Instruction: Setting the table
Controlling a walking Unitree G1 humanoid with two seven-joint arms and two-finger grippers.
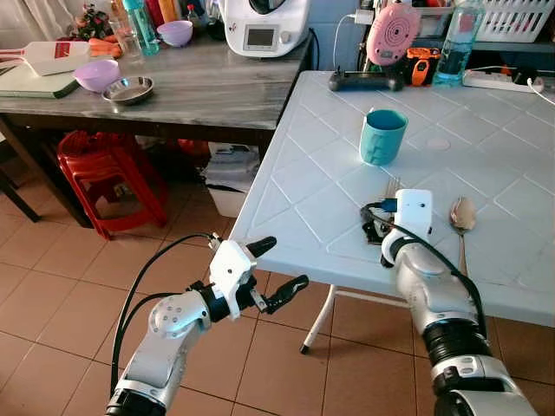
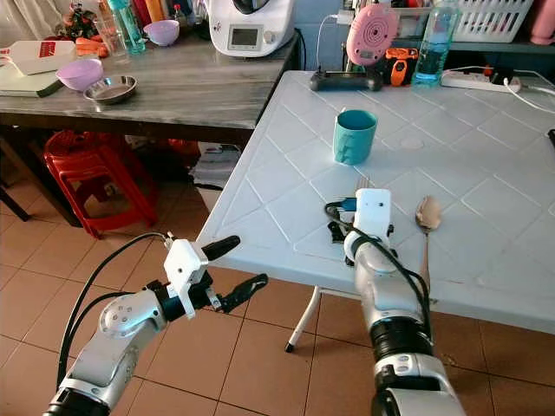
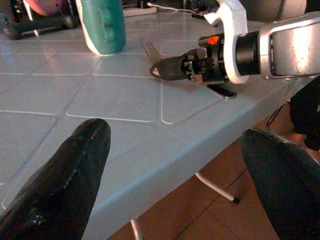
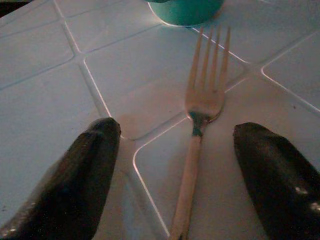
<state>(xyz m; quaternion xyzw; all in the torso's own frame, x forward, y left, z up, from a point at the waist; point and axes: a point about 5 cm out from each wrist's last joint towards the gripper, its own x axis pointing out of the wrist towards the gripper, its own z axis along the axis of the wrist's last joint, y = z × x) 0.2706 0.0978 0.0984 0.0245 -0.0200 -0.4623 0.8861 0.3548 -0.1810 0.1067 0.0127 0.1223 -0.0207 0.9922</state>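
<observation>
On the white plastic table [image 1: 286, 173] lies a metal fork [image 4: 200, 125], its tines pointing at a teal cup [image 1: 382, 136] further back. My right gripper [image 4: 176, 129] rests low over the table, open, with the fork's handle between its fingers and touching neither. A spoon [image 1: 461, 217] lies just right of that arm. My left gripper [image 1: 285, 263] hangs open and empty over the floor, just off the table's near left edge, pointing towards the right gripper.
A dark wooden table [image 1: 199, 95] at the left holds a steel bowl [image 1: 128, 89], a purple bowl [image 1: 97, 74] and a kitchen machine [image 1: 264, 22]. Red stools [image 1: 108, 173] stand under it. A pink device [image 1: 392, 33] and a water bottle [image 1: 455, 43] stand at the white table's back.
</observation>
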